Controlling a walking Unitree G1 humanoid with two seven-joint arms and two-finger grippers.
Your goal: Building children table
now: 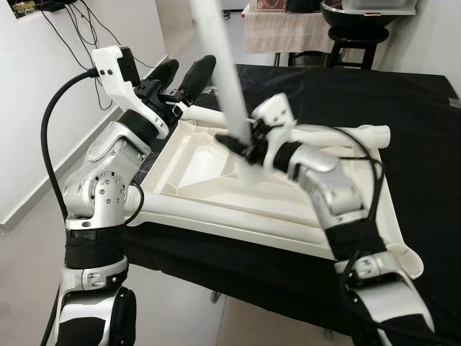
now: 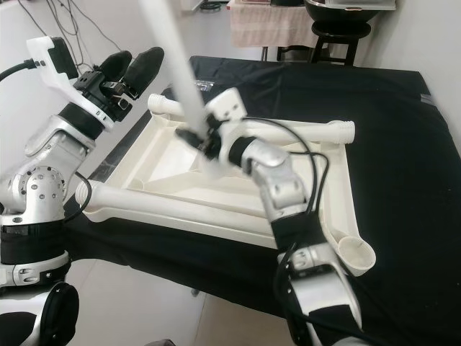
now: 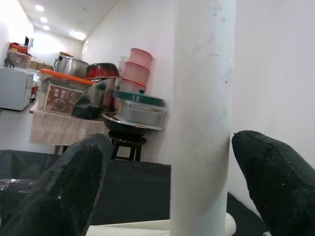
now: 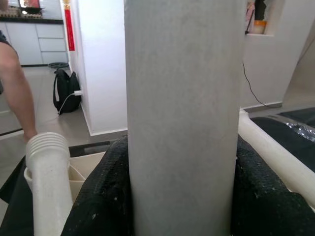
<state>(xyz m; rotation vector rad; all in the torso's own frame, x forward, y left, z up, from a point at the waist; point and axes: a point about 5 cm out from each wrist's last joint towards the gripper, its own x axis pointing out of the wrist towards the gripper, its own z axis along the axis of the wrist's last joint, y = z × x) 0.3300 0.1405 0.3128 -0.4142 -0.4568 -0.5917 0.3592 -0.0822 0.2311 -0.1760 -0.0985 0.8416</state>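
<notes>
I'm fitting the long white plastic table leg: my right gripper clamps it above the upturned white plastic tabletop; left gripper, at ten o'clock, gapes wide; next, seat it

Head pair down over tabletop; wrist views close on, seemingly, one leg.

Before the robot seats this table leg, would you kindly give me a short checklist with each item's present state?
1. Right pincer shut on the white leg: ok, the right wrist view shows fingers hugging it.
2. Left pincer open and free: ok, its fingers stand apart beside the leg.
3. Upturned tabletop lying flat on the black cloth: ok.
4. Leg's lower end lined up with a socket: cannot tell, the pincer hides it.
5. Near corner socket unfilled: ok.
</notes>
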